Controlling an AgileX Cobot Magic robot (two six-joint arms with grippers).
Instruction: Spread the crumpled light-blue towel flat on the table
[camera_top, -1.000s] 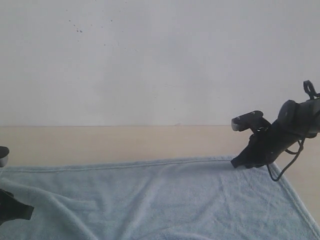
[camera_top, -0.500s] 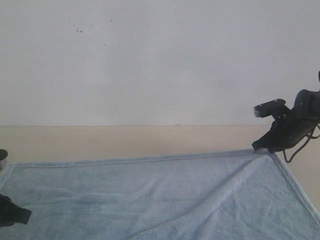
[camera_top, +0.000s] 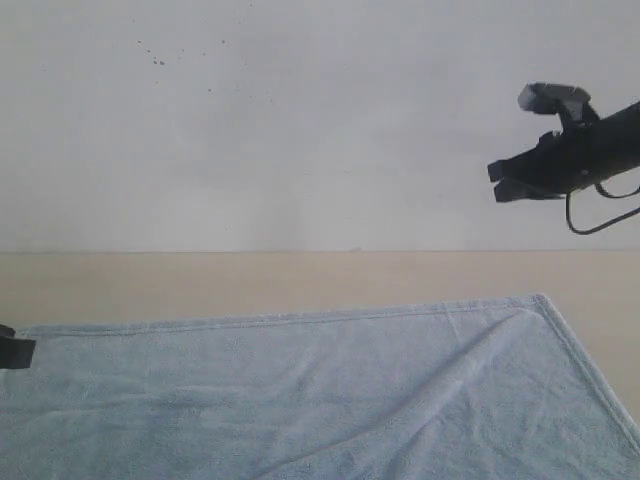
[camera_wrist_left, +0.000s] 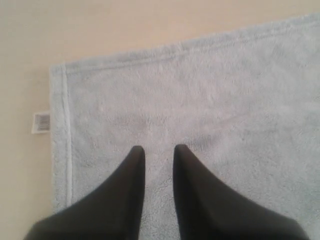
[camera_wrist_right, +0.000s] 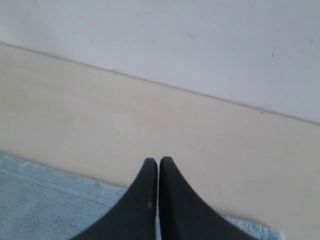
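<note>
The towel (camera_top: 320, 400) lies opened out on the tabletop (camera_top: 250, 280). Its far hem runs nearly straight and its far right corner is squared off, so I judge you are at the tail end of the spreading step. Soft ridges cross the cloth, fanning away from that corner.

Your right fingers (camera_top: 505, 180) hang high above the far right corner, in front of the wall (camera_top: 300, 120). They are pressed together and hold nothing. The right wrist view shows only a strip of hem and bare tabletop beneath them.

Your left fingers (camera_wrist_left: 131, 172) stand a little apart with nothing between them, over the towel beside its far left corner, where a small white label (camera_wrist_left: 41, 121) pokes out from the side hem. They are hovering well above the pile, not resting on it.

If you want the ridges gone, the next move calls for a low pinch on a hem and a gentle outward pull, kept close to the tabletop so the corners already placed do not drag. Otherwise, draw both arms clear.

The towel's near edge is cut off below the exterior view, so you cannot confirm that half is flat. Your left arm is almost wholly out of frame there.
</note>
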